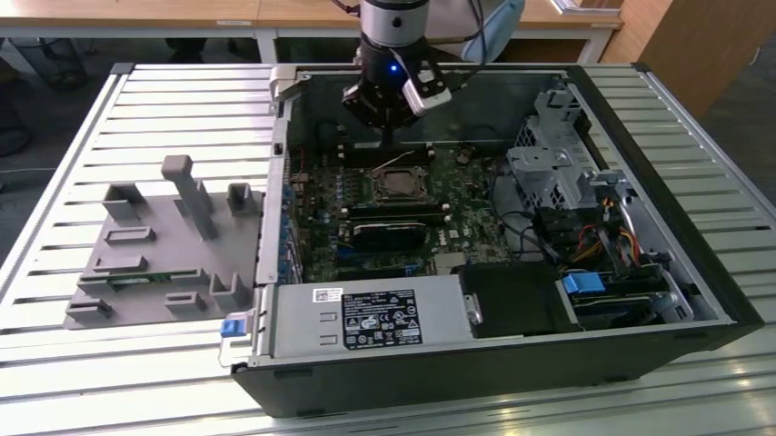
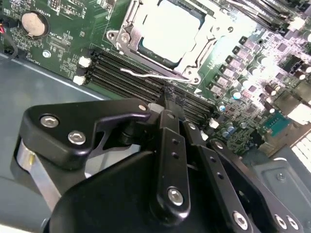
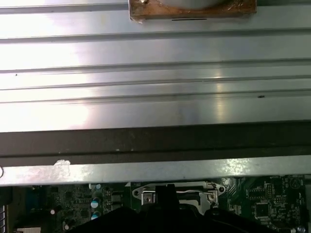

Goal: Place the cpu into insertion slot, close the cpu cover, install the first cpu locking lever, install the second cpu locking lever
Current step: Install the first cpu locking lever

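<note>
My fingers [image 2: 170, 145] run together to a narrow tip in the second wrist view, and nothing is pinched between them. My claw [image 2: 171, 97] hangs low over the green motherboard [image 2: 63, 43], tips drawn closed, just beside a thin silvery wire lever [image 2: 146, 75]. That lever lies along the near edge of the insertion slot [image 2: 192, 76] and looks loose rather than tucked down. Just past the lever sits the cpu [image 2: 170, 26] — its dull silver top shows through the square window of the cpu cover [image 2: 214, 29], which lies flat around it. Between my tips and the socket run the long black memory slots [image 2: 116, 68], and a round coin battery [image 2: 33, 23] sits well off on the board. In the exterior view my claw [image 1: 387, 136] stands inside the open computer case [image 1: 715, 300], at the far side of the socket, with black memory sticks [image 1: 391, 218] on the socket's near side. Outside the case, on the exterior view's left, a grey fixture [image 1: 170, 245] with upright posts rests on the slatted metal table [image 1: 73, 381] — the same bright slats [image 3: 155, 58] appear beyond the case wall in the first wrist view.
</note>
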`<state>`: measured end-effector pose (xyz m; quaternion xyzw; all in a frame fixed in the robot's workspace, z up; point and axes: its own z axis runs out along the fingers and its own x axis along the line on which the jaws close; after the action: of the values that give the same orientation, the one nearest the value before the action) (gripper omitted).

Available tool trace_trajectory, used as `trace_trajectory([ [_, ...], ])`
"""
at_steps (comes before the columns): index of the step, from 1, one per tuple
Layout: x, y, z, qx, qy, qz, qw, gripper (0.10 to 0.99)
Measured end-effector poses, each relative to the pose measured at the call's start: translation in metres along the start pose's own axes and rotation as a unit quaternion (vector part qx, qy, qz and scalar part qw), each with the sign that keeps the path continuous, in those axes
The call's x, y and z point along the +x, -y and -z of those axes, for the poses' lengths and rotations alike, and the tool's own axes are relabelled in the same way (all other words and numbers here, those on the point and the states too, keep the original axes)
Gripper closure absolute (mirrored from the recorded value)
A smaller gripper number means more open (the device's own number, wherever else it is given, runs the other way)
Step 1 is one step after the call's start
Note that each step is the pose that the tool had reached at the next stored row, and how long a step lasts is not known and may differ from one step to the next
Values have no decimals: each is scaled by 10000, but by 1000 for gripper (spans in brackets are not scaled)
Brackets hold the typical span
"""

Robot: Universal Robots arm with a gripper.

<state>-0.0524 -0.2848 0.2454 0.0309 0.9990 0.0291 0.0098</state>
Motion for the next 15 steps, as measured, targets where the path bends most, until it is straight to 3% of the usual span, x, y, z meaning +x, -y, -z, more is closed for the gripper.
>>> trace_trajectory([
  [15, -160, -1, -186, 0, 8, 24, 10000, 980],
])
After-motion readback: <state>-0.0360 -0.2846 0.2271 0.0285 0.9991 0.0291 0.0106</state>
